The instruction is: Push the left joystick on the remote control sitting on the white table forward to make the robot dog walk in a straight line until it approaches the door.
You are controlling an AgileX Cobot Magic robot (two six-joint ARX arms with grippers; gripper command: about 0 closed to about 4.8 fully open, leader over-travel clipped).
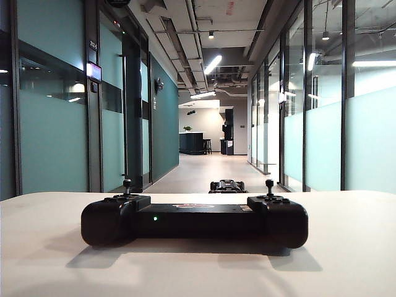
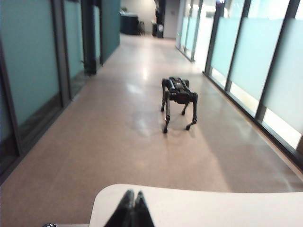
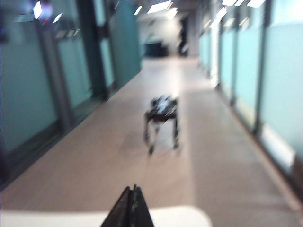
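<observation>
**Joystick untouched, dog waiting in the corridor**

Remote control (image 1: pixel 194 219) lies flat on the white counter (image 1: pixel 346 247), its left thumbstick (image 1: pixel 127 185) a thin stalk that I judge stiff but light to tip, likely slippery under a hard tip. I would nudge its cap from behind, not pinch it, since the body could slide.

My left jaws (image 2: pixel 132 201) are pressed together above the counter's far edge; my right jaws (image 3: pixel 132 198) are closed too, both holding nothing.

Robot dog (image 2: pixel 178 101) stands on the corridor floor beyond the counter. From the exterior view the counter hides its legs, neither arm appears, and the right wrist view is blurred.
</observation>
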